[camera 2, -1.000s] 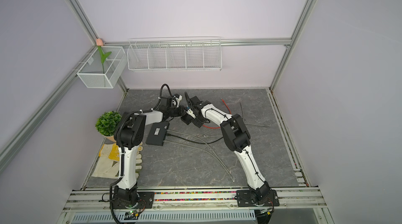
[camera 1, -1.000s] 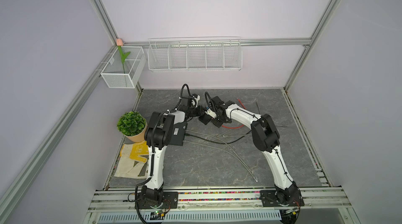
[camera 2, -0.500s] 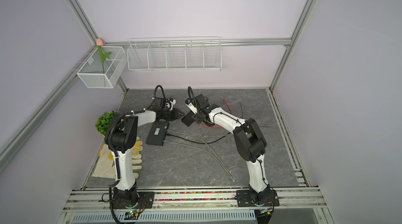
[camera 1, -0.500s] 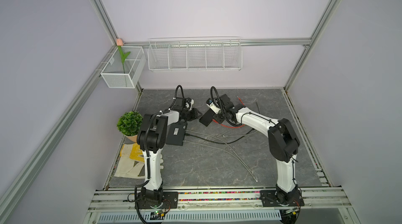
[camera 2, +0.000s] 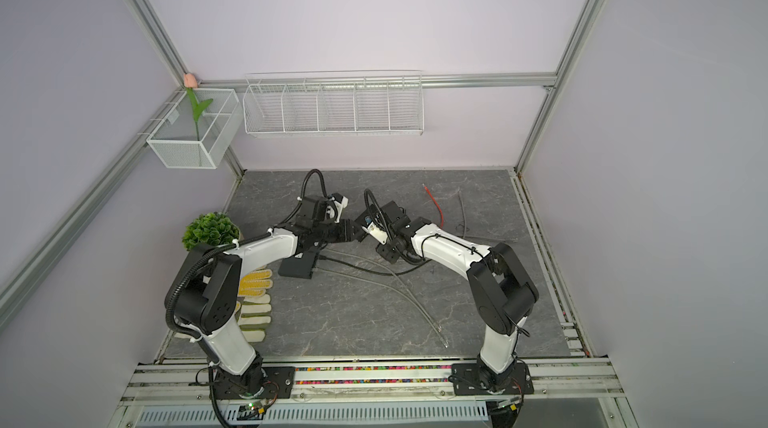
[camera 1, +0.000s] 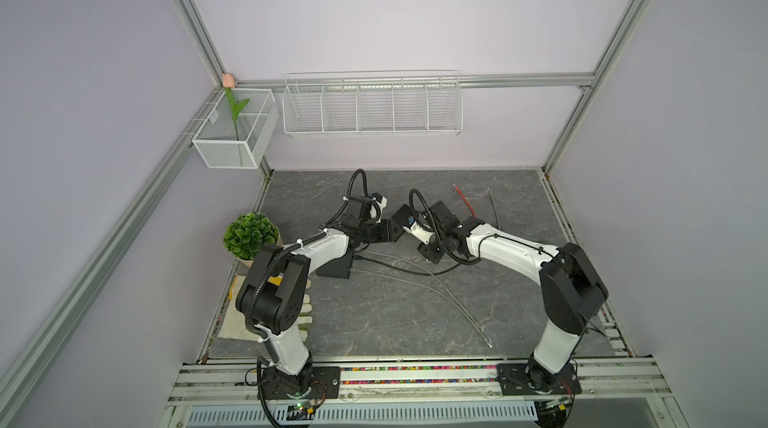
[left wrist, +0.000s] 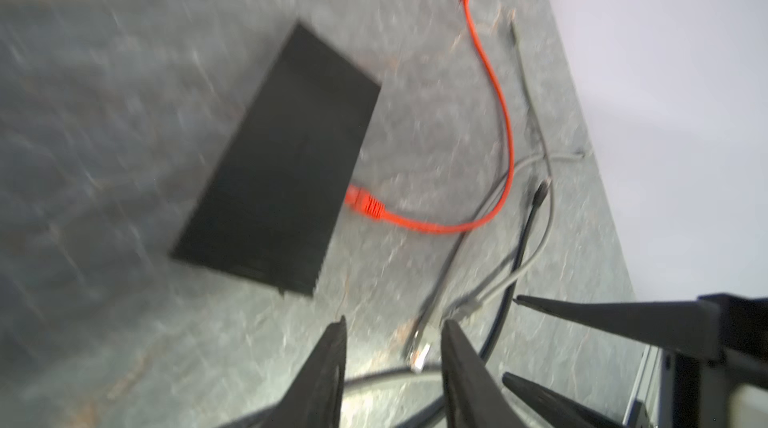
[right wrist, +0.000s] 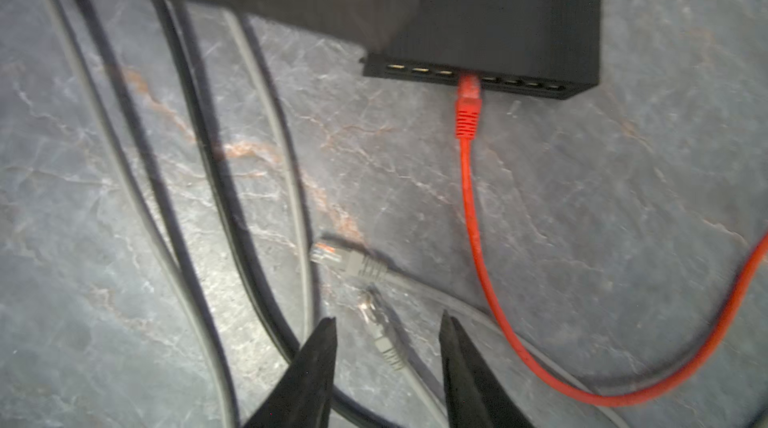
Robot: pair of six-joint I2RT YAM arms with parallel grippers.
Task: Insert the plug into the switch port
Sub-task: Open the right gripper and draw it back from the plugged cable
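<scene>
The black switch (right wrist: 519, 10) lies flat on the grey table, with its row of ports toward my right wrist camera. A red plug (right wrist: 468, 108) sits in a port near the middle of that row. Its red cable (left wrist: 496, 114) loops away across the table. In the blurred left wrist view the same switch (left wrist: 286, 164) and plug (left wrist: 365, 204) show ahead of my left gripper (left wrist: 395, 320), which is open and empty. My right gripper (right wrist: 387, 316) is also open and hovers over a loose grey plug (right wrist: 384, 347) on the table. In a top view my left gripper (camera 1: 384, 233) points at the right arm's wrist.
A second black box (camera 1: 332, 270) under the left arm has black and grey cables (camera 1: 453, 301) running from it across the floor. Another grey plug (right wrist: 349, 262) lies loose. A potted plant (camera 1: 250, 235) and gloves (camera 2: 253, 305) sit at the left edge. Wire baskets (camera 1: 372, 108) hang on the back wall.
Both grippers have gone from shut to open. Both arms' elbows have swung back toward the front rail, and the wrists have shifted a little by the switch.
</scene>
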